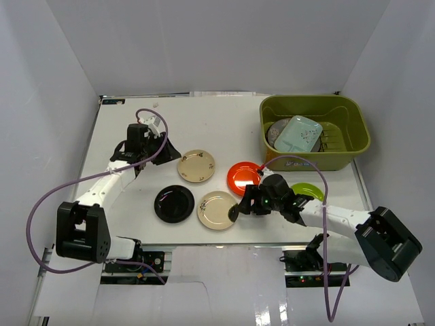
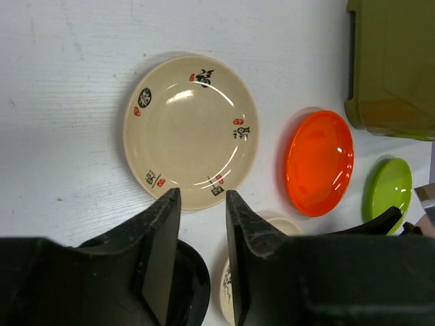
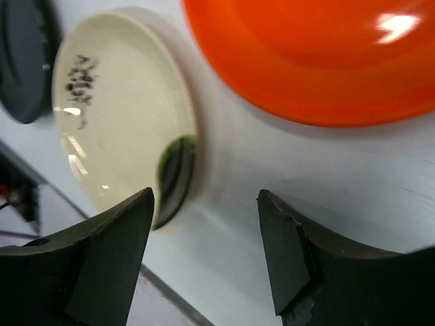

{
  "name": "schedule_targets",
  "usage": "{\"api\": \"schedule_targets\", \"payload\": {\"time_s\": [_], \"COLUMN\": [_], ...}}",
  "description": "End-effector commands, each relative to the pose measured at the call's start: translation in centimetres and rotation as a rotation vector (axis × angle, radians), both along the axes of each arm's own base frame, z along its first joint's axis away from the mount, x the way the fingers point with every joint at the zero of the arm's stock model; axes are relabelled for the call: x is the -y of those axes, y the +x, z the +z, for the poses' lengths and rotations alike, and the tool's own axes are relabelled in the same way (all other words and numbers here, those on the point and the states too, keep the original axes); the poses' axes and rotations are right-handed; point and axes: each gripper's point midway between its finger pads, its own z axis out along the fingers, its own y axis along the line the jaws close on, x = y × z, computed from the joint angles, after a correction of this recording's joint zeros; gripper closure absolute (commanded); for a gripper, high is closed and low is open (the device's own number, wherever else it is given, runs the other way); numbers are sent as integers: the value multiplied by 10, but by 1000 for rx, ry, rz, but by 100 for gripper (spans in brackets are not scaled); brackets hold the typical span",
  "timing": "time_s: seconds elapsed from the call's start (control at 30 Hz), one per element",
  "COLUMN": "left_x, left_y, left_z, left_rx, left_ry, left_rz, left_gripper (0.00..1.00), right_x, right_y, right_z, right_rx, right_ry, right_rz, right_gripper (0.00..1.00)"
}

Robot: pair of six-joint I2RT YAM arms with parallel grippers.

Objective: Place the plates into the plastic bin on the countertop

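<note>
1. Currently, two of the plates are already in the plastic bin (image 1: 312, 99) at the far right of the countertop (image 1: 136, 122): the grey patterned plate (image 1: 275, 130), with the pale-green square plate (image 1: 299, 134) leaning across it.
2. Five plates lie loose on the table. The tan plate (image 1: 196, 165) and orange-red plate (image 1: 245, 178) are in the back row. The black plate (image 1: 174, 204) and cream plate (image 1: 217, 210) are nearer me. The lime-green plate (image 1: 306, 191) is partly hidden behind my right arm.
3. My right gripper (image 3: 204, 204) is low over bare table, in the gap between the cream plate's rim and the orange-red plate. Its jaws stand wide apart and hold nothing. I judge it sits there so one finger can slip under a raised rim, since a flat plate gives no other purchase.
4. A dark, greenish patch shows on the cream plate's edge in the right wrist view. I cannot tell whether it is a reflection or a shadow.
5. My left gripper (image 2: 202, 197) hovers higher, its tips just short of the tan plate's near edge. Its jaws are parted by a narrow gap and are empty. That narrow gap suits pinching a thin rim.
6. Risk, as I read it: the black, cream and orange-red plates lie close together, so a nudge to one could shift its neighbour.
</note>
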Motion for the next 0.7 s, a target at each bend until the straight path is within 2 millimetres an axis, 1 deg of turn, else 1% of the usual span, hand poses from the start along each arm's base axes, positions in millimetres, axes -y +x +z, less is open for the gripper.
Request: {"api": "schedule_targets", "payload": {"time_s": [0.0,0.07,0.1,0.13,0.17,0.2,0.23,0.27,0.3,0.33,0.37,0.47,0.5,0.53,0.57,0.6,0.63,0.67], "left_x": [-6,-10,-12,-12,-12,-12,-12,-11,-10,-11,-10,-13,-13,-16,-16,-16,-16,-15], "left_y": [1,3,4,5,6,8,9,10,14,16,17,24,27,30,33,35,40,42], "left_z": [-11,-14,-17,-19,-25,-27,-29,-36,-34,-35,-36,-37,-39,-40,-41,-47,-47,-49], "left_rx": [-15,-18,-23,-29,-47,-54,-60,-82,-80,-86,-92,-102,-107,-112,-117,-131,-131,-138], "left_ry": [41,62,73,76,80,81,80,81,80,81,83,83,87,91,92,98,99,98], "left_rz": [10,21,33,35,36,38,38,36,35,38,37,52,54,66,68,69,72,67], "left_gripper": [56,52,49,48,47,46,46,46,46,46,46,46,44,43,42,41,40,40], "right_x": [-15,-24,-32,-35,-36,-38,-38,-39,-39,-39,-38,-30,-27,-26,-19,-16,-13,-8], "right_y": [-17,-22,-21,-20,-19,-14,-12,-10,-10,-10,-10,-14,-15,-13,-12,-8,-2,11], "right_z": [-7,-10,-5,-3,-9,-9,-17,-18,-19,-21,-18,-3,3,27,33,47,79,107], "right_rx": [-44,-88,-72,-72,-91,-81,-93,-93,-97,-100,-92,-51,-21,44,54,113,206,274], "right_ry": [63,116,176,197,193,191,172,168,163,160,169,182,175,210,170,162,197,182], "right_rz": [52,60,74,70,58,47,38,32,32,32,33,31,44,52,37,45,36,-2], "right_gripper": [30,35,38,41,44,51,57,68,77,89,92,92,92,92,92,92,92,92]}}
